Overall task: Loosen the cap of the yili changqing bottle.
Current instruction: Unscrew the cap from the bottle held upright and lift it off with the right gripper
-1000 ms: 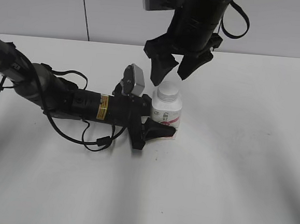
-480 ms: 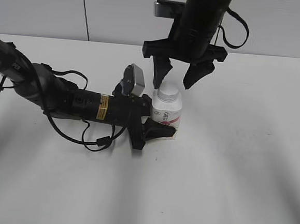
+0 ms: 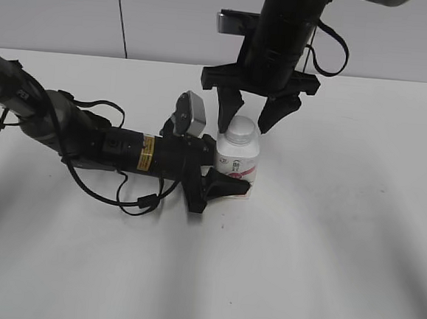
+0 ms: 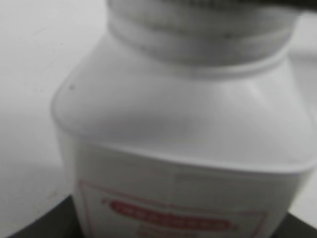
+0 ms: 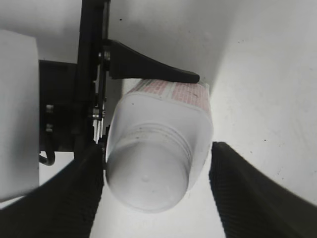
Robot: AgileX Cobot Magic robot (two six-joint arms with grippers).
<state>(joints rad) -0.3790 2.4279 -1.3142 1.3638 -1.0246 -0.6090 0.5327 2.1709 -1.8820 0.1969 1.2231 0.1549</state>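
The yili changqing bottle (image 3: 236,160) stands upright on the white table, white with a pink-red label. Its white cap (image 3: 242,129) is on the neck. My left gripper (image 3: 225,182) lies low from the left and is shut on the bottle's lower body. In the left wrist view the bottle (image 4: 183,144) fills the frame, with the cap (image 4: 198,25) at the top edge. My right gripper (image 3: 248,120) hangs from above, open, one finger on each side of the cap. In the right wrist view the cap (image 5: 147,181) sits between the fingers (image 5: 257,198), with a gap on the right.
The left arm (image 3: 89,139) and its cable loop (image 3: 140,198) lie across the table's left half. The left wrist camera (image 3: 191,113) sits just left of the cap. The table (image 3: 340,236) ends at a grey wall behind.
My right gripper has turned about its axis and come down, so its open fingers now flank the cap. The left gripper and bottle have not moved.
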